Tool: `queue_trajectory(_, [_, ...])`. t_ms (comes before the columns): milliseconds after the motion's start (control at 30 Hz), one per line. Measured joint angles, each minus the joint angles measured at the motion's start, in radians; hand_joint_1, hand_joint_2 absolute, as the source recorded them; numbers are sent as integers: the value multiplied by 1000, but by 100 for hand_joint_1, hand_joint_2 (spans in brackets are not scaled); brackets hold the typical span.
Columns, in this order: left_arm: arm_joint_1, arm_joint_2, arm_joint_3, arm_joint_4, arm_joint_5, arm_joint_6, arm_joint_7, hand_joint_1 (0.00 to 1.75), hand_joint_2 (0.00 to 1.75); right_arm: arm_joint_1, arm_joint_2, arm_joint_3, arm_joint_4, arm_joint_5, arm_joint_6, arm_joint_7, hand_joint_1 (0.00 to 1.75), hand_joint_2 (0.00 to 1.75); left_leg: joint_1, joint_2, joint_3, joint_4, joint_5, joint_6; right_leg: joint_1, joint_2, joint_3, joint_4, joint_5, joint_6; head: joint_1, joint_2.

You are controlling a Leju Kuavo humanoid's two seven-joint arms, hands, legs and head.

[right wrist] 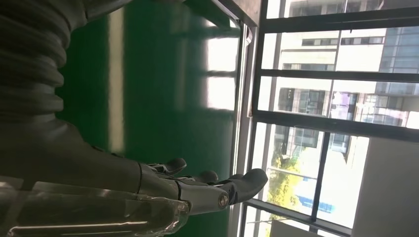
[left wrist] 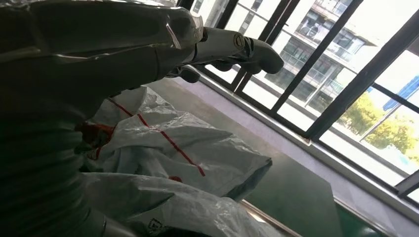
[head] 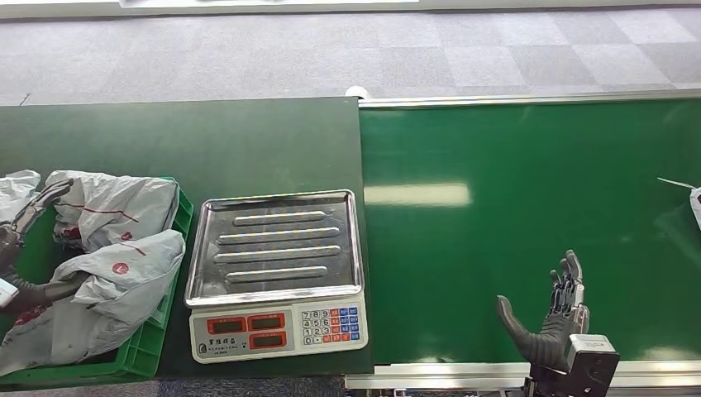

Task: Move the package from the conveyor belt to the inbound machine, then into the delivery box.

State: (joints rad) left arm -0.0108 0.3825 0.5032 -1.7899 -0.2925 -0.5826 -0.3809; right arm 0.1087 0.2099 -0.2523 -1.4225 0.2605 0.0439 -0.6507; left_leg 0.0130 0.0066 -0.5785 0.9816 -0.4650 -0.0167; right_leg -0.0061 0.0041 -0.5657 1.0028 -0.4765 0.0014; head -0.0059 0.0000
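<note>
- Grey carpet tiles (head: 248,50) fill the top of the head view, beyond a dark green table (head: 165,141) on the left and a bright green conveyor belt (head: 529,215) on the right.
- Nearest us, at the lower right of the head view, our right hand (head: 552,322) hovers over the near edge of the belt, thumb spread to the left and fingers (head: 569,277) straight and apart, holding nothing. The right wrist view shows the same hand (right wrist: 197,190) flat and outstretched above the green belt surface (right wrist: 148,89), with windows (right wrist: 336,98) behind.
- At the lower left of the head view, our left hand (head: 25,248) sits over a green crate (head: 149,343) holding grey plastic mail bags (head: 116,273) with red markings. Its dark fingers (head: 41,200) are spread above the bags and we cannot see anything gripped. In the left wrist view the fingers (left wrist: 242,49) reach out free over the crumpled bags (left wrist: 188,153).
- Just right of the crate, at the lower centre, stands a weighing scale (head: 277,277) with a ribbed steel pan and a keypad front; nothing lies on the pan.
- At the right edge of the head view, mid height, a sliver of a white package (head: 694,203) lies on the belt, well apart from our right hand.
</note>
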Motion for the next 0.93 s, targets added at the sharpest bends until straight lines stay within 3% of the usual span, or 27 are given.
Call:
queue_trajectory(267, [91, 157, 7, 71, -72, -122, -41, 0, 175, -6, -5, -1, 0, -3, -6, 12, 0, 175, 1, 0, 1, 0, 0, 0, 1, 0, 0, 0, -1, 0, 0, 0])
queue_trajectory(400, [100, 212, 20, 119, -76, -167, -78, 0, 175, -6, -6, -3, -2, -5, -8, 14, 0, 175, 1, 0, 1, 0, 0, 0, 1, 0, 1, 0, -1, 0, 0, 0])
queue_trajectory(733, [78, 218, 128, 229, -17, -283, -284, 0, 175, -10, -7, -10, -19, 3, -3, 25, 0, 175, 0, 0, 1, 0, 0, 0, 0, 0, 2, 0, -1, 0, 0, 0])
queue_trajectory(933, [76, 202, 195, 262, 36, -320, -313, 0, 175, -12, -10, -10, -17, 2, -3, 20, 0, 175, 1, 0, 1, 0, 0, 0, 1, 0, 2, 0, -1, -1, 0, 0])
